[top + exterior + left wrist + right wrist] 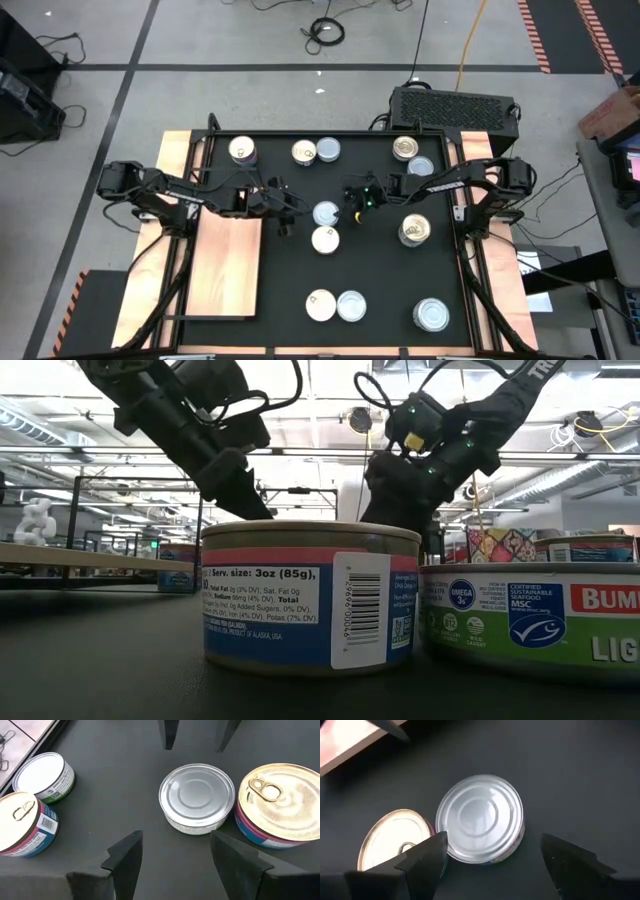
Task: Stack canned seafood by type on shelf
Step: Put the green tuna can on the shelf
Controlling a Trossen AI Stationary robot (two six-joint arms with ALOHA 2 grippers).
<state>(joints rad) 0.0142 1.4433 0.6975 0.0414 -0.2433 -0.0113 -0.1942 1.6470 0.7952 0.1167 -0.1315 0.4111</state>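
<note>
Two tins stand nearest the low camera: a blue-labelled tin with a barcode, and touching it a green-labelled tin. From above they are the cream-topped and silver-topped pair at the mat's near edge, with a lone silver tin off to their right. The shelf lies bare on the table's left side, beside the mat.

At mid-mat a silver tin touches a cream one. The left gripper hangs just left of them, fingers spread wide and holding nothing; its wrist view shows the silver tin between the finger tips' lines. The right gripper hangs just right of the same pair, fingers likewise apart and empty, the silver tin below it. A gold-topped tin sits further right.

Along the far edge stand a gold tin, a touching pair, and another pair at the right.
</note>
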